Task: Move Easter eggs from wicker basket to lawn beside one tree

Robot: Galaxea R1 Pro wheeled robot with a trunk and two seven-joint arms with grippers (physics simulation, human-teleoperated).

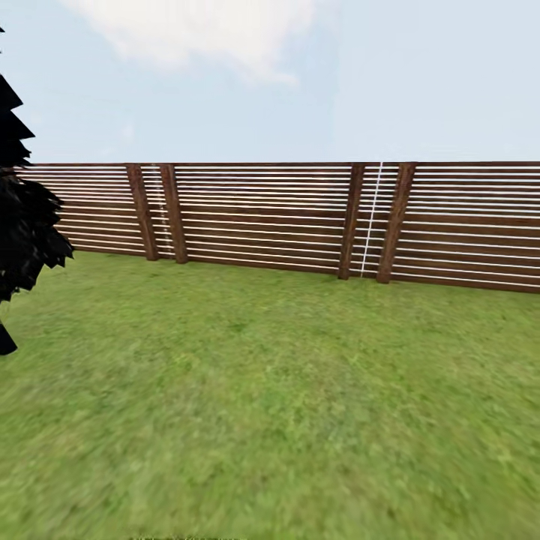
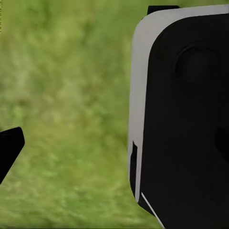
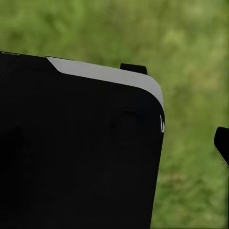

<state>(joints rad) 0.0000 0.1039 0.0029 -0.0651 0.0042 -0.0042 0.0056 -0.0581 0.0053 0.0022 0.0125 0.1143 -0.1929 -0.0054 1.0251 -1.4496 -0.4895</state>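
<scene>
In the head view, the lawn (image 1: 285, 405) stretches from the near edge up to a brown slatted fence (image 1: 300, 217) that runs across the whole width, with pale blue sky and a white cloud (image 1: 202, 30) above it. At the left edge, dark angular leaves of a tree (image 1: 22, 225) hang over the grass; a short dark stub of its trunk shows below them. The grass is short and green with yellowish patches.

In the left wrist view, blurred grass (image 2: 67, 105) lies below the camera. A large black body with a pale grey rounded edge, part of the robot (image 2: 186, 114), stands close beside the lens. A black fingertip (image 2: 9, 145) pokes in at one edge, and a second small black tip shows faintly at the right edge, in front of the robot's body. The two tips sit well apart, so the left gripper looks spread, with nothing between them.

In the right wrist view, the same kind of black, grey-edged body (image 3: 81, 148) blocks much of the picture, with blurred grass (image 3: 191, 62) beyond. One black fingertip (image 3: 222, 143) shows at the right edge and another faintly at the left edge, in front of the body. They are far apart, so the right gripper looks spread and holds nothing.
</scene>
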